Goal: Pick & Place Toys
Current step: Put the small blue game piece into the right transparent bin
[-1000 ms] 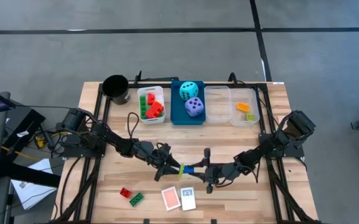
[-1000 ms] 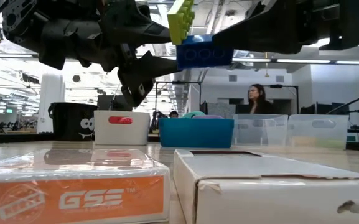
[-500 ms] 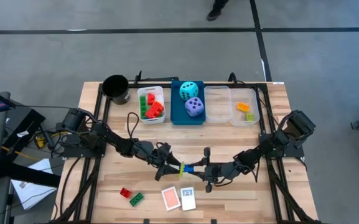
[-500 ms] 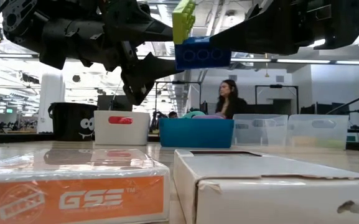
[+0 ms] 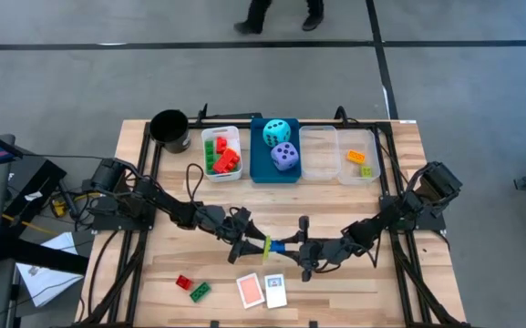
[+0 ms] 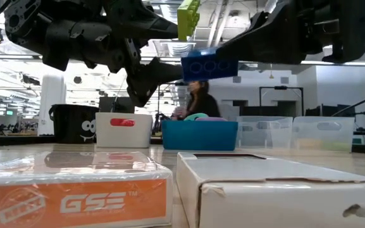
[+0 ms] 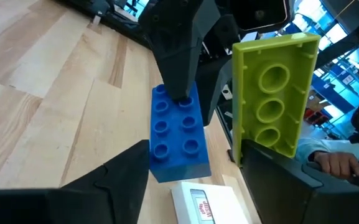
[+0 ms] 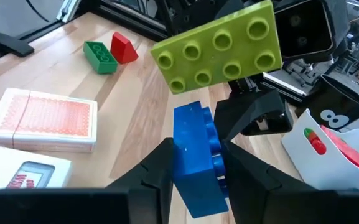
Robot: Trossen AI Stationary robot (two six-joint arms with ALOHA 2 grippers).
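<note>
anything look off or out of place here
Yes: a lime brick and a blue brick hang in mid-air between the two grippers, above the table centre. The right gripper is shut on the blue brick. The lime brick rests against one of the left gripper's fingers, tilted.

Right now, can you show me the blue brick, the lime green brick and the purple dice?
blue brick [image 8: 196, 158], right wrist view, its side.
lime green brick [image 7: 272, 93], left wrist view, hollow underside.
purple dice [image 5: 284, 157], high view, top face.
</note>
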